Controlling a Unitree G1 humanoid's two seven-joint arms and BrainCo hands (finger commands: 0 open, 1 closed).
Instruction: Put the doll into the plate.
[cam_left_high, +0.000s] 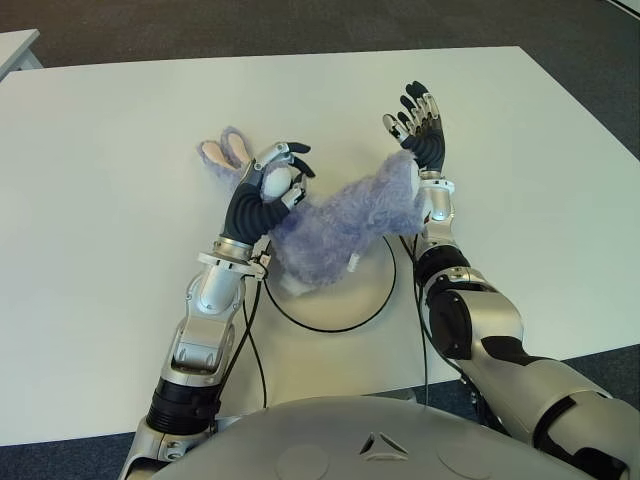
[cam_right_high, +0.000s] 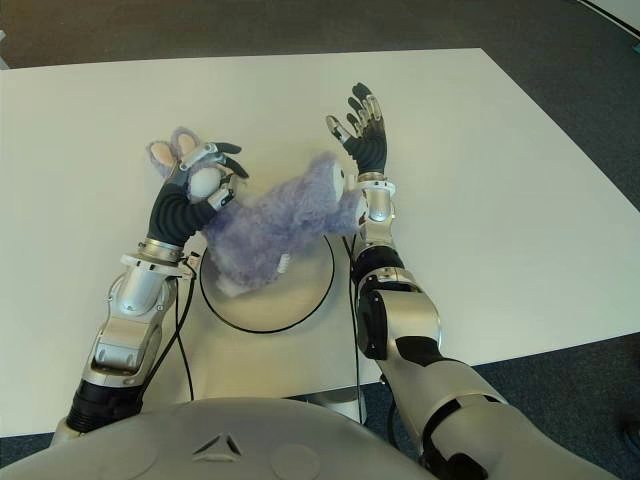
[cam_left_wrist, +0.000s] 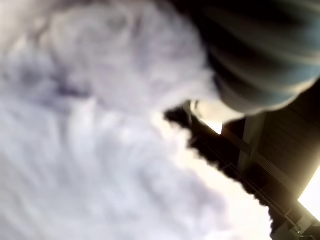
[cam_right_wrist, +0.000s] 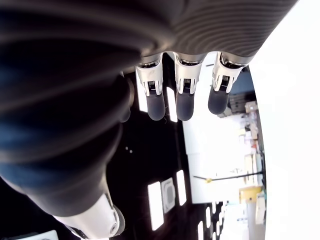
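Both eye views look forward and down from the head onto the white desk (cam_left_high: 120, 300), a slight sideways offset apart, sharing the whole desk top and both arms. Left wrist view: pressed close against blurred purple fur, probably the doll (cam_left_wrist: 100, 165). Right wrist view: close behind its own robot hand (cam_right_wrist: 182, 95), facing upward.

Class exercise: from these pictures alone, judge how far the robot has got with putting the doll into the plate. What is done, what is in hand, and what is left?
Done: the doll is brought over and laid on the plate. In hand: the left hand grips it near the ears, its body draped on the plate; the right hand is open beside it, holding nothing. Left: let go of the doll and draw the hands back.
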